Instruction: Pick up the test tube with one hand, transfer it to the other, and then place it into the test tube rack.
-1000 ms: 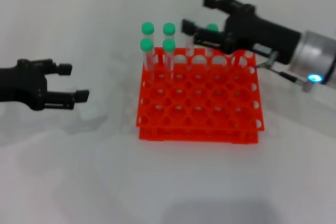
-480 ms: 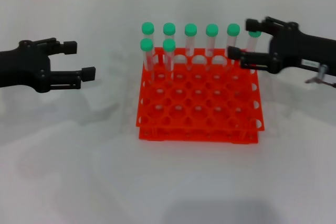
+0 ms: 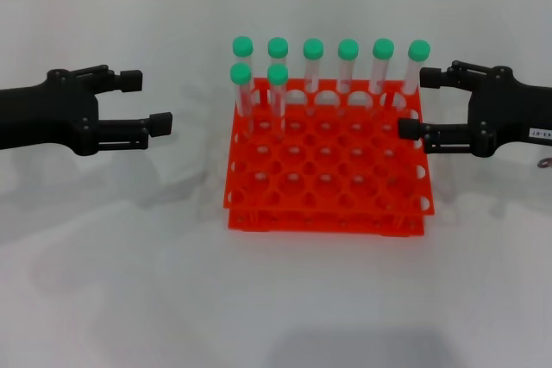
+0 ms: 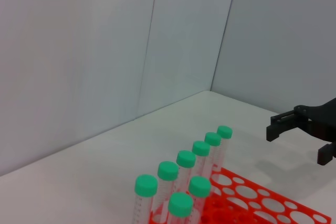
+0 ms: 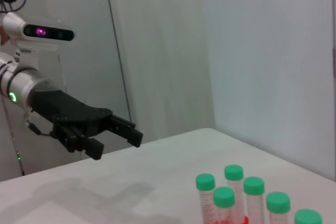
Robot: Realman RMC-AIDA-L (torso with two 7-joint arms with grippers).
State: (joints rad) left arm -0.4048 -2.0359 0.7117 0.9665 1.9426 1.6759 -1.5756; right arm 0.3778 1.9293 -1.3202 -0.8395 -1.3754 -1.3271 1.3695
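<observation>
Since the earlier frame the right gripper [image 3: 412, 102] has drawn back off the back row to the right edge of the test tube rack [image 3: 326, 185], leaving the test tube [image 3: 415, 68] standing upright in the rack. The back row holds six green-capped tubes, with two more tubes [image 3: 259, 92] standing in the second row at the left. Right gripper fingers are spread apart and hold nothing, beside the rack at tube height. Left gripper [image 3: 145, 103] hovers over the white table [image 3: 129, 282], well apart from the rack's left side, its fingers likewise apart and empty.
</observation>
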